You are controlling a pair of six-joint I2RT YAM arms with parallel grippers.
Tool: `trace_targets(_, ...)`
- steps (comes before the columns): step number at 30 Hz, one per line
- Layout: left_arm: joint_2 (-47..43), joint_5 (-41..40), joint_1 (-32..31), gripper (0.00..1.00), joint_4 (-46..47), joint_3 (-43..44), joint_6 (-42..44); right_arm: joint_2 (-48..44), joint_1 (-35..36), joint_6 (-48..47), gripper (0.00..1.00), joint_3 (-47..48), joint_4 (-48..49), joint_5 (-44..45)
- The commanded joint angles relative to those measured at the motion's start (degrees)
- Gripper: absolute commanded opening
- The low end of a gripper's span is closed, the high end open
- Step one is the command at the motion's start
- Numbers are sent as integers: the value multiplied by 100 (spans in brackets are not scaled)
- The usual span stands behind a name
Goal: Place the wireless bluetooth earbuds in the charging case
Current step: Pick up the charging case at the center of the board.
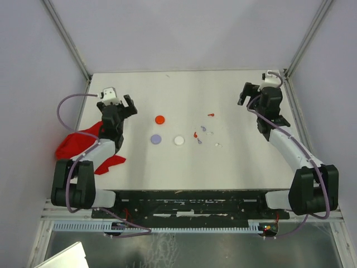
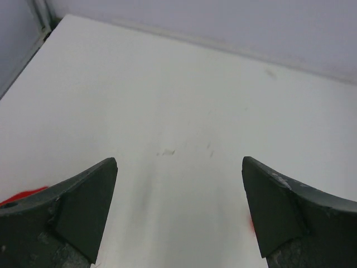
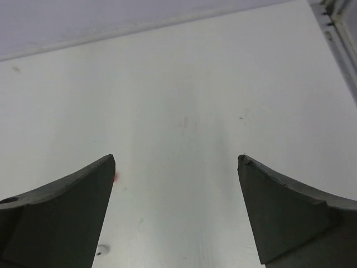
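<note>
Pale grey walls enclosed a smooth white table (image 1: 184, 162), seen from above, with two robot arms mounted at its near edge.

No part of the task appeared to be done. The wireless bluetooth earbuds lay loose near the middle of the table, slightly right of centre: one red earbud (image 1: 211, 115) farthest back, another red one (image 1: 195, 134) nearer, small lilac bits (image 1: 203, 128) between them and white bits (image 1: 218, 145) nearest the right arm. All were tiny stemmed shapes, too small to make out their exact pose.

Just left of them sat three flat, coin-like rounds: a red disc (image 1: 160, 119), a lilac disc (image 1: 156, 139) and a white disc (image 1: 178, 140). Their matching colours suggested they were the charging cases. Whether any stood open could not be told. Every earbud lay apart from every disc, so each one remained to be picked up and seated.

The left end effector (image 2: 178, 212) hovered over bare table with its dark, matte, wedge-shaped fingers spread wide and nothing between them. The right end effector (image 3: 175, 206), near the far right corner, was likewise spread wide and empty. Both were well apart from the earbuds.

A crumpled red cloth (image 1: 75, 144) lay under the left arm at the table's left edge.
</note>
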Motion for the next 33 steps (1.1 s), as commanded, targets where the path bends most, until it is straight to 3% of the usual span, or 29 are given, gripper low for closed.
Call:
trace_targets(1, -260, 926, -4, 99, -742, 686, -1611, -147, 95, 684, 99, 1088, -1753, -1329)
trace_targets(7, 348, 2777, 23, 99, -540, 1260, -3205, -68, 73, 1429, 99, 1028, -1033, -3376)
trace_targets(10, 493, 3462, 50, 99, 435, 922, -3837, 123, 136, 1609, 99, 1143, -1280, -3444)
trace_targets(13, 443, 3642, 42, 99, 633, 670, -3994, 134, 560, 798, 99, 1480, -2080, -2753)
trace_targets(17, 12, 3240, 9, 99, -131, 570, -3516, 348, 1562, -143, 99, 2009, -3040, -1845)
trace_targets(24, -1154, 881, -602, 99, -1423, 670, -2185, 1364, 2637, -534, 99, 2666, -3484, -1250)
trace_targets(29, -1205, 875, -441, 99, -1382, 596, -3083, 2063, 3106, -709, 100, 3188, -3568, -947)
trace_targets(33, -1086, 868, -433, 100, -1691, 807, -2823, 2656, 3366, -742, 100, 3615, -3436, -957)
